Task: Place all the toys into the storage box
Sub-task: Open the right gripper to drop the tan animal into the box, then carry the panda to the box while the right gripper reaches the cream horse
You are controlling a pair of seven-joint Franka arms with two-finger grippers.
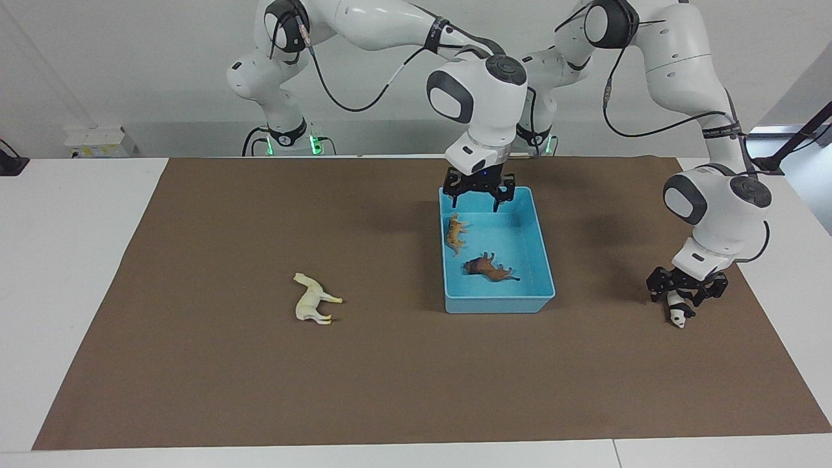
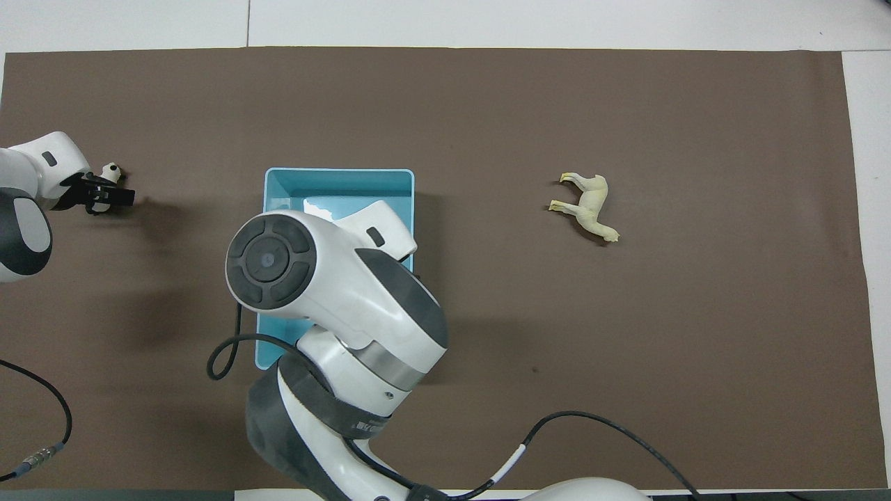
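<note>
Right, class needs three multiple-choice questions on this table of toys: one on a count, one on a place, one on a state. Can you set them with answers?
1. How many toys lie in the blue box? A one; B two; C four.
2. Where is the horse? A in the box; B on the brown mat, toward the right arm's end; C on the mat, toward the left arm's end.
3. The right end effector, over the box, is: A open and empty; B shut on the horse; C shut with nothing in it.

Answers:
1 B: only the tiger and the lion are inside; the panda is outside.
2 B: it lies on its side on the mat at that end.
3 A: its fingers are spread with nothing between them.
</note>
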